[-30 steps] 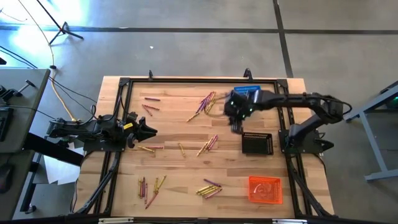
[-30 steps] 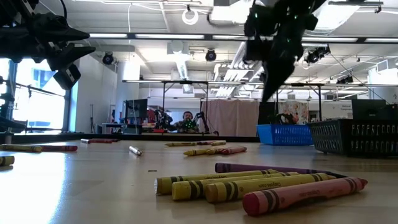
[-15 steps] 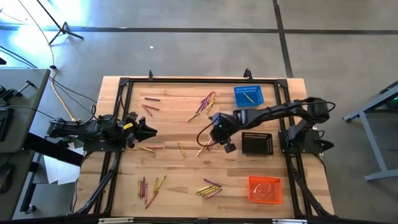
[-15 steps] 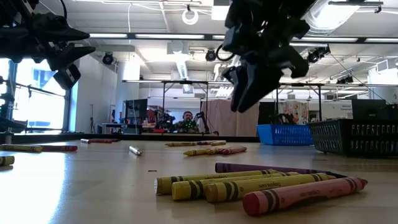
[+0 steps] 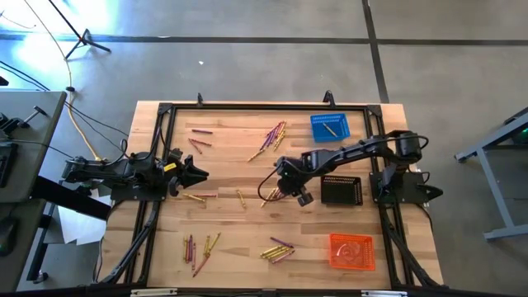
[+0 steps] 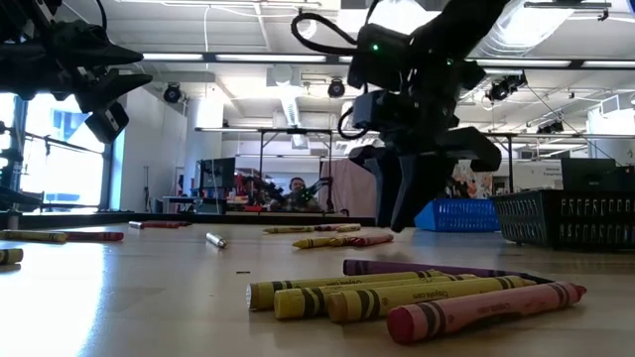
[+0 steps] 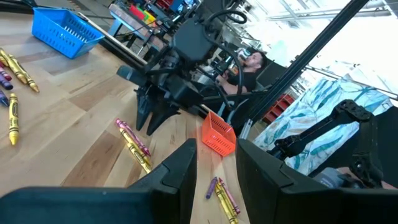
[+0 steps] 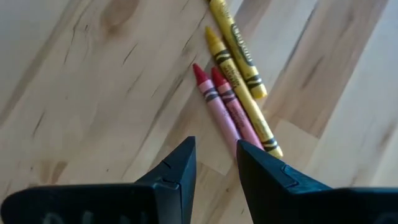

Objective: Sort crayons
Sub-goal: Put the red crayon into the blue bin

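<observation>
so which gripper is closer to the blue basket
Right. The right gripper hovers mid-table, a short way from the blue basket; the left gripper waits at the table's left side.

Grey concrete floor (image 5: 247,49) w/ dark seams around the wooden table (image 5: 231,165). Behind the claw in low view: open ceiling, strip lights (image 6: 248,58), bright window (image 6: 60,149), a seated person (image 6: 298,193), possibly at a workbench.

Bright overhead ceiling lights, window glare at one side, silhouetted arms, sharp focus
</observation>
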Tool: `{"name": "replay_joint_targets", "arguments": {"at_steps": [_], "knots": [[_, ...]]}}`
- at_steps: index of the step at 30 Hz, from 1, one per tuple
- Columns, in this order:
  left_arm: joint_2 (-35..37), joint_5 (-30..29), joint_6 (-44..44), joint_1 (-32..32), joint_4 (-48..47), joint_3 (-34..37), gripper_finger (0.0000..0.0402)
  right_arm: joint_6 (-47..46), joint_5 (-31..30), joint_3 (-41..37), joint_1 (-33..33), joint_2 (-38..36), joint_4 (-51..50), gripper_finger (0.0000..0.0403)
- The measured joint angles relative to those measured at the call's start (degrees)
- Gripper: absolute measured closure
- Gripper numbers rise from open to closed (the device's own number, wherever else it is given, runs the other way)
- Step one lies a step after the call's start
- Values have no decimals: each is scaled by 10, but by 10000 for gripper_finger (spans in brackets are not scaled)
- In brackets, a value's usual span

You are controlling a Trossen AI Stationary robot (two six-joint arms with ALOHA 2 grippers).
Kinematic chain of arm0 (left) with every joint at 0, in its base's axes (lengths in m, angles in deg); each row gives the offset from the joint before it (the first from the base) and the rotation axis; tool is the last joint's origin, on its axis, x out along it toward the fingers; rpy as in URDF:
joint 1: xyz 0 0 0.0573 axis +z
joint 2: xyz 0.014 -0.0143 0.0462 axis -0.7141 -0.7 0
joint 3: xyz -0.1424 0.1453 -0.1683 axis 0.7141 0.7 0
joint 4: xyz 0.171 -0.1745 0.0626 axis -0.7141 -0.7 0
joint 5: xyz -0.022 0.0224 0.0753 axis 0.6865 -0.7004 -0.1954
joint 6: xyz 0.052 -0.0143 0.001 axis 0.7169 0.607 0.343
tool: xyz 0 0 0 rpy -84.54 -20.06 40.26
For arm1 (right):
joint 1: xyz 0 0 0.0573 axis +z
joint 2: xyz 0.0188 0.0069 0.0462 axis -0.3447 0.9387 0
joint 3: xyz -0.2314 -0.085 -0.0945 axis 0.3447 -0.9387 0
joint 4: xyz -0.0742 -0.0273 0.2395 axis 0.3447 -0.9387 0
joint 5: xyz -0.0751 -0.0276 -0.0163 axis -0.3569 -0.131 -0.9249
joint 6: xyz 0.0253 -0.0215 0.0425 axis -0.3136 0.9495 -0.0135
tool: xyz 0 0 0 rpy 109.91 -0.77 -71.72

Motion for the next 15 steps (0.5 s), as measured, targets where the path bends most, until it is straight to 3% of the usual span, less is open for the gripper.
{"name": "replay_joint_targets", "arguments": {"at_steps": [15], "knots": [[0, 0, 0, 0, 0, 0, 302, 56, -26, 0, 0, 7, 12, 302]]}}
